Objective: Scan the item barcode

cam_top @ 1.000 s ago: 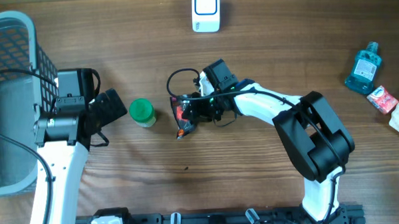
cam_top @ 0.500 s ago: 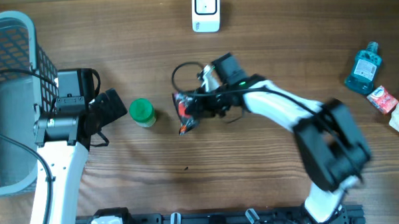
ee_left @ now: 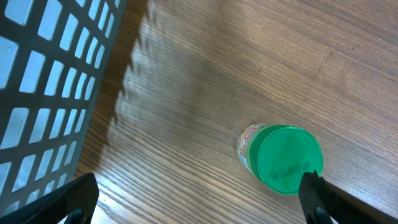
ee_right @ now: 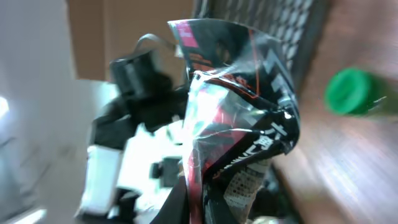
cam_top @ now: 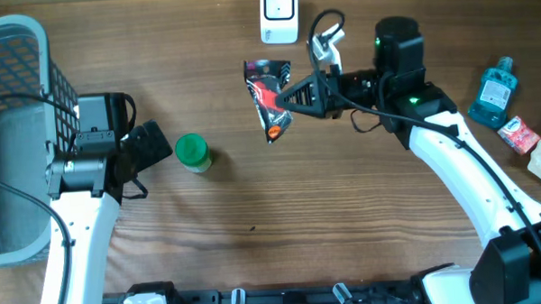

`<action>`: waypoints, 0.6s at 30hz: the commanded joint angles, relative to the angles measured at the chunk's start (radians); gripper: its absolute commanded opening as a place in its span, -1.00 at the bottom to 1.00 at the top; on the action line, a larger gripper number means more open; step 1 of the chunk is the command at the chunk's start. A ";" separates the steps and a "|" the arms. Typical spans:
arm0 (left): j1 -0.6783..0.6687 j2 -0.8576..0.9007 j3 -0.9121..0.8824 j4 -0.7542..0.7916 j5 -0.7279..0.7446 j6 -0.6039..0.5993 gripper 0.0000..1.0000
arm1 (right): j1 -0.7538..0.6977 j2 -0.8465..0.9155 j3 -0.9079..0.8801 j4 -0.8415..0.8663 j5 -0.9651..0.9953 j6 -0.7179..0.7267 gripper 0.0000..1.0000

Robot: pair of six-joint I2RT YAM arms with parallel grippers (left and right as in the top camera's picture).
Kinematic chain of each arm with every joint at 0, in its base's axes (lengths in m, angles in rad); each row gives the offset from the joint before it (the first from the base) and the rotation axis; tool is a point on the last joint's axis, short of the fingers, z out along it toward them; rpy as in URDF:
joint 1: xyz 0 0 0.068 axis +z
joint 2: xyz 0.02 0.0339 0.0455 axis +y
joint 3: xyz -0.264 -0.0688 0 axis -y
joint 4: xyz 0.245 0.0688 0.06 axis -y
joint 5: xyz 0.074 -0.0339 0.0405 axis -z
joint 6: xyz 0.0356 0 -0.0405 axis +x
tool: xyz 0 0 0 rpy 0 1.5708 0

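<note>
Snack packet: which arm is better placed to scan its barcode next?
Right. The right end effector is shut on the snack packet near the white scanner; the left end effector is open, empty, beside the green-lidded jar.

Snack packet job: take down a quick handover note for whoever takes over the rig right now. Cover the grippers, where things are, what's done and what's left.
Right gripper: shut on the black and red packet, holding it up close to the white scanner at the table's far edge.
Left gripper: open and holding nothing, beside the green-lidded jar.
Done: the packet is gripped and near the scanner.
Left: face the barcode to the scanner and scan it. No view shows the barcode, and nothing shows that a scan has happened.
</note>
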 commanded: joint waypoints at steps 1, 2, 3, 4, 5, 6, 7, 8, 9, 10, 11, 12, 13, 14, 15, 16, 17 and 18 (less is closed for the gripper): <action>0.007 0.002 0.013 0.002 0.005 -0.016 1.00 | -0.014 -0.001 0.010 0.140 -0.094 0.519 -0.91; 0.007 0.002 0.013 0.002 0.005 -0.016 1.00 | -0.016 -0.001 0.010 0.200 -0.094 0.646 -0.91; 0.007 0.002 0.013 0.002 0.005 -0.016 1.00 | -0.018 -0.001 0.010 0.259 -0.095 0.731 -0.91; 0.007 0.002 0.013 0.002 0.005 -0.016 1.00 | -0.018 -0.001 0.010 0.318 -0.099 0.810 -0.91; 0.007 0.002 0.013 0.002 0.005 -0.016 1.00 | -0.018 -0.001 0.010 0.387 -0.121 0.917 -0.91; 0.007 0.002 0.013 0.002 0.005 -0.016 1.00 | -0.018 -0.001 0.010 0.441 -0.149 1.023 -0.91; 0.007 0.002 0.013 0.002 0.005 -0.016 1.00 | -0.018 -0.001 0.010 0.464 -0.174 1.081 -0.91; 0.007 0.002 0.013 0.002 0.005 -0.016 1.00 | -0.018 -0.003 0.011 0.438 -0.182 1.081 -0.91; 0.007 0.002 0.013 0.002 0.005 -0.016 1.00 | -0.020 -0.004 0.011 0.366 -0.203 1.081 -0.91; 0.007 0.002 0.013 0.002 0.005 -0.016 1.00 | -0.020 -0.004 0.011 0.245 -0.226 1.082 -0.91; 0.007 0.002 0.013 0.002 0.005 -0.016 1.00 | -0.022 -0.003 0.011 0.045 -0.236 1.081 -0.91; 0.007 0.002 0.013 0.002 0.005 -0.016 1.00 | -0.026 0.005 0.011 -0.083 -0.231 1.082 -0.91; 0.007 0.002 0.013 0.002 0.005 -0.016 1.00 | -0.031 0.011 0.011 -0.166 -0.209 1.081 -0.91; 0.007 0.002 0.013 0.002 0.005 -0.016 1.00 | -0.041 0.014 0.011 -0.249 -0.166 1.081 -0.91; 0.007 0.002 0.013 0.002 0.005 -0.016 1.00 | -0.055 0.015 0.011 -0.340 -0.118 1.081 -0.91; 0.007 0.002 0.013 0.002 0.005 -0.016 1.00 | -0.074 0.017 0.011 -0.456 -0.063 1.081 -0.90; 0.008 0.002 0.013 0.002 0.005 -0.016 1.00 | -0.085 0.020 0.011 -0.517 -0.029 1.081 -0.91; 0.007 0.002 0.013 0.002 0.005 -0.016 1.00 | -0.098 0.025 0.011 -0.565 0.004 1.081 -0.91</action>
